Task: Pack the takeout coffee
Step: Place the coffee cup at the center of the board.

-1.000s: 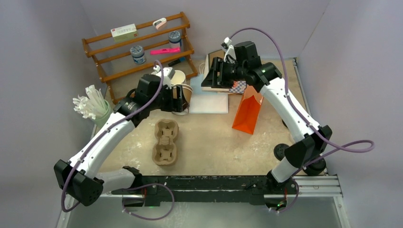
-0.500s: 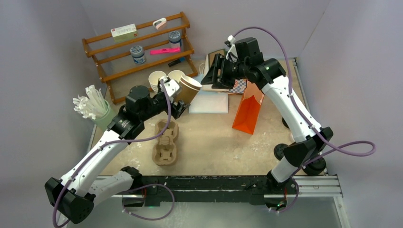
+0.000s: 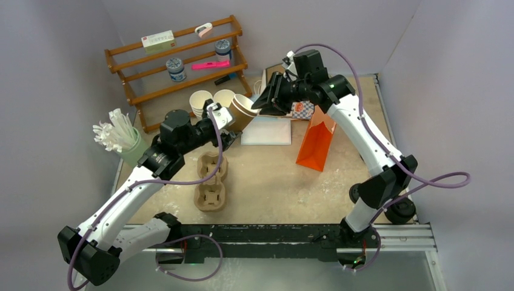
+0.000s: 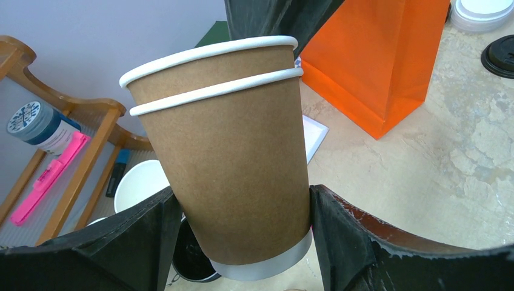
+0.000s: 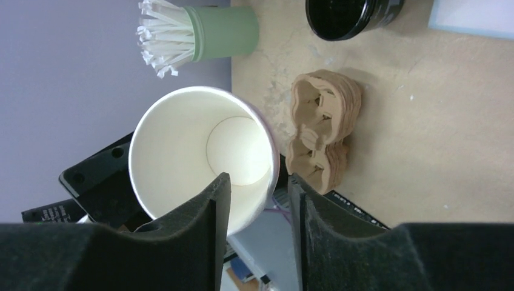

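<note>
Two nested brown kraft takeout coffee cups [image 3: 242, 112] with white rims are tilted toward the right, above the table. My left gripper [image 3: 227, 123] is shut on their lower body; in the left wrist view both black fingers press the brown cup wall [image 4: 230, 157]. My right gripper [image 3: 262, 103] is at the cups' mouth. In the right wrist view I look into the pale inside of the cup [image 5: 200, 151], and my right gripper [image 5: 257, 188] straddles the rim, one finger in front of the inside and one outside, with a gap left. No lid is on these cups.
A stack of pulp cup carriers [image 3: 211, 180] lies in front of my left arm. An orange paper bag [image 3: 316, 142] stands to the right. More open cups [image 3: 209, 100] stand by the wooden shelf [image 3: 176, 60]. There are also a green straw holder [image 3: 121, 136], white lids [image 4: 482, 12], a black lid [image 4: 500, 54] and a black cup [image 5: 351, 15].
My left gripper has lifted the nested cups away from the cup group and tipped them rightward. My right gripper came down-left to the rim and its jaws have narrowed.
</note>
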`<state>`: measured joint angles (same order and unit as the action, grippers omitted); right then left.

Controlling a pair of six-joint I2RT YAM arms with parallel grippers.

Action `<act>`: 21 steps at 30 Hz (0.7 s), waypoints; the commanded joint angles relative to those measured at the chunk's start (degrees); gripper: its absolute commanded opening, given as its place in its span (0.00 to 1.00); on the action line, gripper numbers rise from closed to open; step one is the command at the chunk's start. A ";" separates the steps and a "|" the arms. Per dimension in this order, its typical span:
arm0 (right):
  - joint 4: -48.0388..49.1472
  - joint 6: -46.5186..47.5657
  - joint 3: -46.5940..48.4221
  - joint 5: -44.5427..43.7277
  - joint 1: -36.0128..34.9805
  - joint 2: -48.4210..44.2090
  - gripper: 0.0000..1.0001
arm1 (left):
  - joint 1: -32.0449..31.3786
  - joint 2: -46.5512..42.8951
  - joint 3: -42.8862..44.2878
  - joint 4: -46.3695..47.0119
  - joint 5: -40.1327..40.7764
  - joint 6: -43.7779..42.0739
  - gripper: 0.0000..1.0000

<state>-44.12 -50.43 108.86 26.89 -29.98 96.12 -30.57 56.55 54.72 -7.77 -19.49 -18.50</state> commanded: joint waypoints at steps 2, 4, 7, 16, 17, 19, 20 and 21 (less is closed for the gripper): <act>4.28 -3.86 -2.29 5.91 0.04 0.48 0.32 | -0.23 -0.96 0.64 3.46 -1.03 -0.91 0.33; 4.88 -4.18 -2.58 6.93 0.16 0.56 0.25 | -0.28 -1.17 0.25 3.40 -0.76 -0.75 0.33; 5.19 -3.92 -2.81 7.39 0.35 0.33 0.16 | -0.24 -1.51 -0.53 3.09 0.03 -0.35 0.36; 5.19 -2.98 -3.48 8.58 1.17 0.46 0.00 | -0.25 -1.20 -1.83 4.72 5.03 5.56 0.76; 4.70 -2.37 -3.48 7.64 1.31 0.35 0.00 | -0.28 -0.97 -1.11 3.72 7.19 7.19 0.78; 3.38 0.60 -3.20 4.84 1.53 0.22 0.00 | -0.24 -1.18 -0.31 1.86 9.12 11.03 0.79; 2.27 2.08 -3.03 2.93 1.66 0.21 0.00 | -0.24 -1.62 -0.17 0.92 9.36 12.78 0.79; 1.18 4.02 -2.85 0.79 1.74 0.12 0.00 | -0.23 -2.27 -0.24 0.18 9.40 14.94 0.81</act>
<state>-41.04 -52.49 105.12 32.05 -28.77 97.45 -30.83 55.48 53.15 -5.91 -13.98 -12.58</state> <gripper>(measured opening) 0.090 0.790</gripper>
